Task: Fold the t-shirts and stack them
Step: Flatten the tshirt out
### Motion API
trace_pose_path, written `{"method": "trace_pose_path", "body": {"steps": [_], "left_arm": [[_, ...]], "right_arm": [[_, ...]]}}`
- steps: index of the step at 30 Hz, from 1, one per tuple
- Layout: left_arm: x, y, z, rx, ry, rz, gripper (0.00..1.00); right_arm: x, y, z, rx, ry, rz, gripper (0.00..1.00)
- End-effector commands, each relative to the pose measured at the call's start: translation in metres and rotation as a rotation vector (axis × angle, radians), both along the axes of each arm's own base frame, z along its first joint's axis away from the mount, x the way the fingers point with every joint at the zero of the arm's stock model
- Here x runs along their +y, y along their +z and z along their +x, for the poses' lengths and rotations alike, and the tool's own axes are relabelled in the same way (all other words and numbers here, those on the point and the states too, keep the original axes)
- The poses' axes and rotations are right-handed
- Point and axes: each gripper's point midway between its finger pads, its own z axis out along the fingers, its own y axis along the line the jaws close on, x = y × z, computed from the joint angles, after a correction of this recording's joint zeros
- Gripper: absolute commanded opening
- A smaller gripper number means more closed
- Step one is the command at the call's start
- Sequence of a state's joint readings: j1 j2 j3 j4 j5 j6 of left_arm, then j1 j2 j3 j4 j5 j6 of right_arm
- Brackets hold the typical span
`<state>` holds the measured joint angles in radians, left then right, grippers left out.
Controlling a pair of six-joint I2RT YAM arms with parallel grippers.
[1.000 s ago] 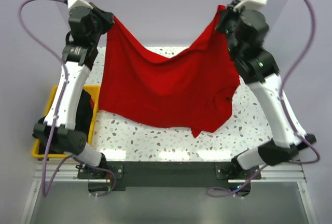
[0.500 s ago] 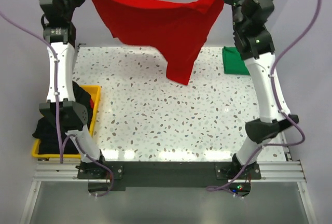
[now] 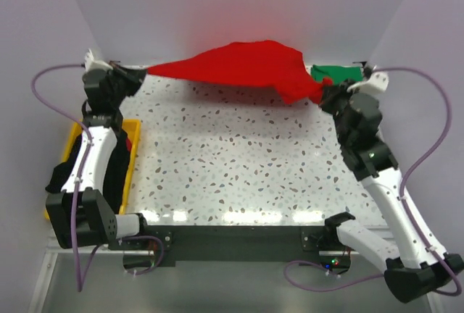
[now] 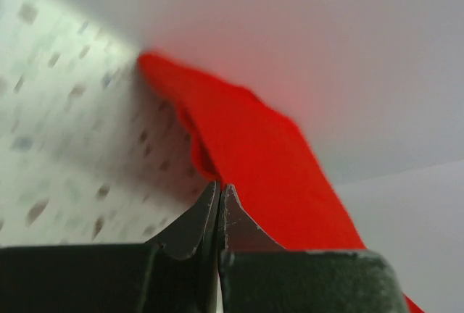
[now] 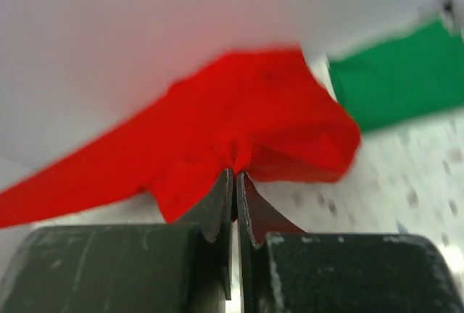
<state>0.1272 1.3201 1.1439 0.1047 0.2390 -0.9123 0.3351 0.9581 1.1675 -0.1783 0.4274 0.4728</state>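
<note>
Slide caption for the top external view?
Left gripper and right gripper hold bright red cloth t-shirt stretched along speckled table's far edge.

text: none legible | labels: none | brands: none | numbers: none | signs: none

Table [image 3: 232,161]: white speckled top, filling the centre of the scene. Yellow bin [image 3: 133,164]: at the table's left edge, toward the near side. Black mounting plate [image 3: 232,240]: along the near edge. Pale wall [image 3: 232,9]: behind the far edge.

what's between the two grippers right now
The red t-shirt, pinched by the left gripper and the right gripper, spans the gap, as the top view shows.
</note>
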Motion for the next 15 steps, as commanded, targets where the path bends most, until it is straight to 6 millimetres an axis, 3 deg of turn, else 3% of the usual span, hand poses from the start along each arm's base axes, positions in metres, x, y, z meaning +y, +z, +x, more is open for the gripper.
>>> {"method": "trace_pose_path", "body": {"steps": [1,2,3,4,5,6,7,8,11,13,15], "left_arm": [[-0.015,-0.094,-0.039,0.192,-0.019,-0.045,0.00],[-0.017,-0.114,-0.048,0.236,-0.013,-0.038,0.00],[-0.019,-0.134,-0.058,0.278,-0.010,-0.030,0.00],[-0.024,-0.169,-0.076,0.348,-0.015,-0.030,0.00],[-0.025,-0.185,-0.086,0.379,-0.009,-0.026,0.00],[-0.024,-0.201,-0.095,0.418,0.000,-0.027,0.00],[-0.027,-0.229,-0.114,0.481,0.002,-0.028,0.00],[-0.024,-0.241,-0.122,0.509,0.019,-0.022,0.00],[-0.015,-0.272,-0.148,0.580,0.073,0.005,0.00],[-0.010,-0.291,-0.169,0.662,0.097,0.026,0.00],[-0.003,-0.297,-0.177,0.692,0.137,0.044,0.00]], "right_arm": [[-0.004,-0.103,-0.032,0.237,-0.020,0.112,0.00],[-0.003,-0.150,-0.042,0.330,-0.007,0.098,0.00],[-0.006,-0.161,-0.056,0.337,-0.007,0.120,0.00],[-0.004,-0.185,-0.068,0.398,-0.002,0.161,0.00],[-0.002,-0.222,-0.079,0.470,0.009,0.158,0.00],[-0.003,-0.231,-0.089,0.473,0.020,0.179,0.00],[-0.003,-0.249,-0.100,0.525,0.010,0.208,0.00],[0.000,-0.274,-0.110,0.581,0.026,0.214,0.00],[0.005,-0.304,-0.134,0.657,0.058,0.265,0.00],[0.009,-0.314,-0.145,0.699,0.070,0.296,0.00],[0.013,-0.318,-0.154,0.722,0.098,0.315,0.00]]}}
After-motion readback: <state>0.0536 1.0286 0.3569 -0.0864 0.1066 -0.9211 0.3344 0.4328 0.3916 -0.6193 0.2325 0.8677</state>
